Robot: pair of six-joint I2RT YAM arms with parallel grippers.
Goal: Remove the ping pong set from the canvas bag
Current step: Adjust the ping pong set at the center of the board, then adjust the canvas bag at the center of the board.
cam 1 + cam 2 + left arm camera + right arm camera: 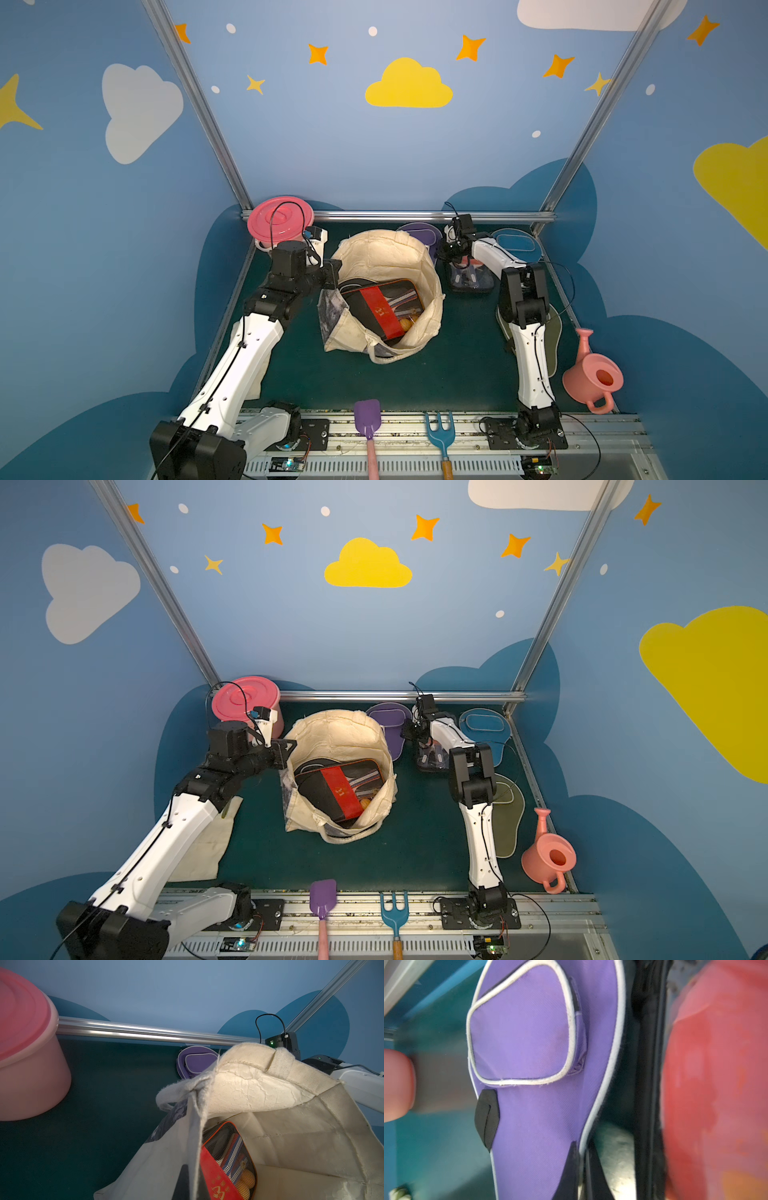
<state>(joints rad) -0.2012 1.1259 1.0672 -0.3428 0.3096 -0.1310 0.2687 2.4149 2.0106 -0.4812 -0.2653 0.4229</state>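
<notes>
Green tabletop (465, 357), left arm (249, 345) at bag (386, 253)

A staged robot lab cell is shown: blue wall panels (374, 158) painted with clouds and stars, framed by aluminium profiles (415, 216), two robot arms (249, 353) bolted to a slotted rail (415, 426) beside a green surface (457, 365).

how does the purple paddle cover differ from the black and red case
Place: the purple paddle cover lies on the table behind the canvas bag; the black and red case sits inside that bag.
Shape: the cover is paddle-shaped; the case is rectangular with rounded corners.
Look: the cover is plain purple with white piping; the case has a red band and a mesh window showing orange balls.
Both are fabric cases.
</notes>
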